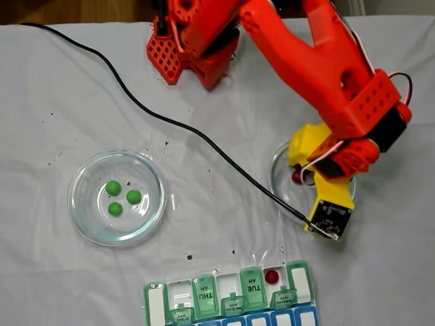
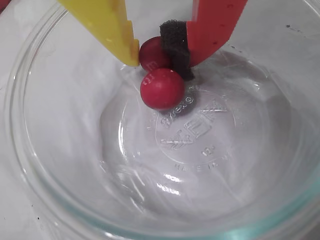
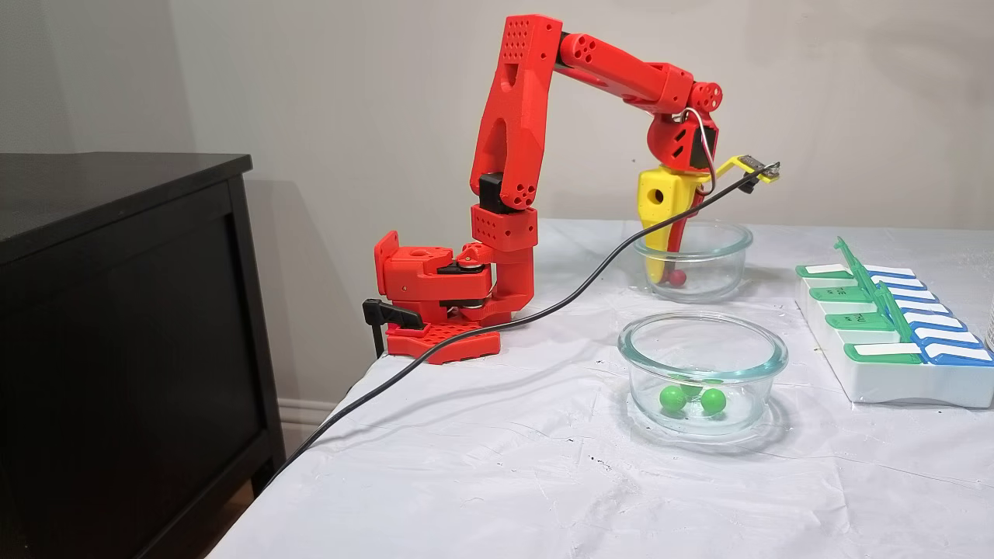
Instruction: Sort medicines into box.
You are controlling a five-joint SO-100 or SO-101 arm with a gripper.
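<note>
In the wrist view my gripper (image 2: 156, 56) reaches down into a clear glass dish (image 2: 60, 165). Its yellow finger and its black-padded red finger press on a dark red pill (image 2: 150, 50) from either side. A second red pill (image 2: 162, 89) lies loose just in front on the dish floor. In a fixed view the gripper (image 1: 301, 174) is inside the right dish (image 1: 277, 167). Three green pills (image 1: 120, 197) lie in the left dish (image 1: 84, 215). The box (image 1: 230, 304) sits at the near edge with lids up and one red pill (image 1: 272, 276) in a compartment.
A black cable (image 1: 163, 118) runs across the white cloth from the far left to the wrist camera. The arm's red base (image 1: 188, 50) stands at the far edge. A dark cabinet (image 3: 116, 310) stands beside the table. Small dark specks dot the cloth.
</note>
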